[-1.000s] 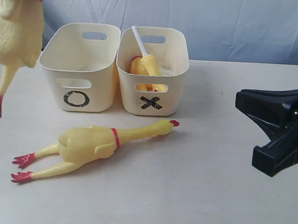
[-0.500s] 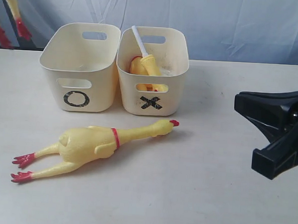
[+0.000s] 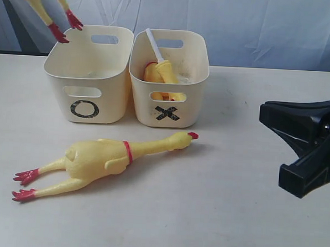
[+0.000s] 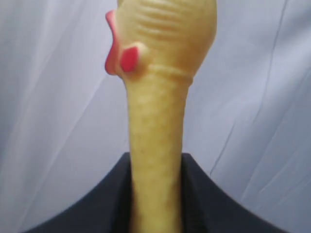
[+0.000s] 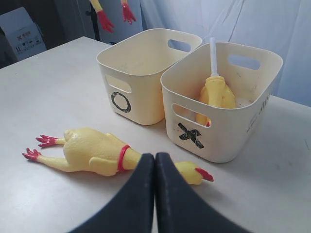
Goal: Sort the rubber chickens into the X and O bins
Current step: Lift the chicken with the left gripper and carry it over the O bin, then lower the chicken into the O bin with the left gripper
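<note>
My left gripper (image 4: 155, 194) is shut on the neck of a long rubber chicken (image 4: 156, 121), whose red-combed head points away from the camera. In the exterior view only its legs (image 3: 46, 4) show, the red feet dangling by the O bin's (image 3: 113, 82) back left corner. A second long chicken (image 3: 96, 158) lies on the table before both bins, head towards the X bin (image 3: 193, 97). In the X bin stands the short chicken with a white stick (image 3: 166, 72). My right gripper (image 5: 154, 156) is shut and empty, hovering well to the right of the lying chicken.
A pale curtain hangs behind the cream table (image 3: 232, 215). A cardboard box (image 5: 22, 31) sits off the table's far left. The right arm's black body (image 3: 308, 142) fills the right side of the exterior view.
The held chicken has been lifted up and carried to the right, so its feet now hang at the O bin's back left corner. The right arm and the lying chicken have not moved.
</note>
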Robot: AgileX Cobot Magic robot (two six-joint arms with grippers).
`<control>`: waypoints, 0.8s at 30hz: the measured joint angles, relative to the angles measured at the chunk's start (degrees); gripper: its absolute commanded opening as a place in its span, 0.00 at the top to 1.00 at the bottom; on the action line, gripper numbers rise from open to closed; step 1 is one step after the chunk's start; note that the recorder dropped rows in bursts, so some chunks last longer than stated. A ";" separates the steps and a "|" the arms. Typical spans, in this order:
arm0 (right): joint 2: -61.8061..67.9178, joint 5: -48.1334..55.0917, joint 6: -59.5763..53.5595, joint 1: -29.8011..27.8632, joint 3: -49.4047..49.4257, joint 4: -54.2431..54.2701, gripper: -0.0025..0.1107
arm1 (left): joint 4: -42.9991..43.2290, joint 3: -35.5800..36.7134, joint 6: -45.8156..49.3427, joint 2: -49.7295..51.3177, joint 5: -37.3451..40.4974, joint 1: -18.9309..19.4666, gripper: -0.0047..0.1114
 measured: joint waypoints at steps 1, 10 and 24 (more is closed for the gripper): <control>0.00 0.00 0.00 0.00 0.00 0.00 0.98 | 3.21 0.00 -3.73 1.98 -3.13 0.00 0.96; 0.00 0.14 -0.11 0.00 0.00 0.00 0.98 | 13.08 0.00 -9.47 13.37 -9.61 0.00 0.96; 0.00 0.77 -0.11 0.00 0.00 0.23 0.98 | 20.36 0.00 -16.09 23.16 -11.22 0.00 0.96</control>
